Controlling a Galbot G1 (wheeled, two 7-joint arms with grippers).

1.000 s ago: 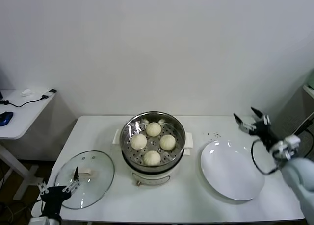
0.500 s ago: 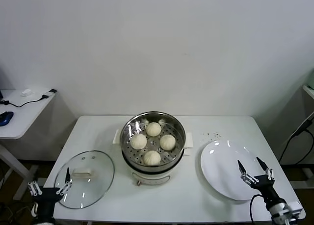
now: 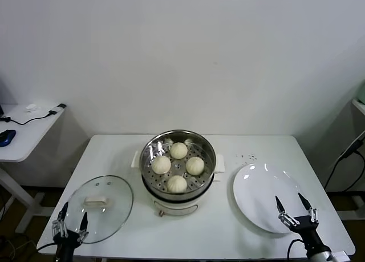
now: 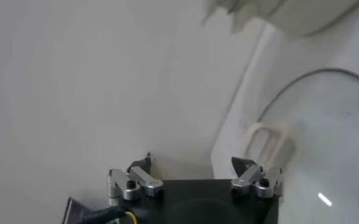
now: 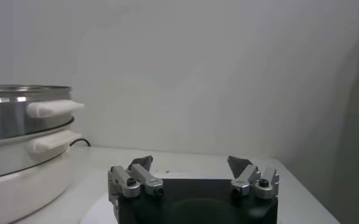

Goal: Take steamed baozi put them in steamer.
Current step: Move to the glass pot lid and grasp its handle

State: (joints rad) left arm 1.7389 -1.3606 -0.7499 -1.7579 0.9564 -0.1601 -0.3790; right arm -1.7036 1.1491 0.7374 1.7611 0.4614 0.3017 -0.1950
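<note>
My head camera looks forward and down from above the table's (image 3: pixel 239 153) near edge, wall beyond, the steamer (image 3: pixel 178 159) centred. My left wrist camera sits low by the table's 7 o'clock corner, close over the glass lid (image 4: pixel 325 140), aimed past it at the wall, the steamer only at the view's top edge. My right wrist camera rides low at 5 o'clock, nearly level, facing the steamer's handled side (image 5: pixel 27 134). All three views share the steamer.
</note>
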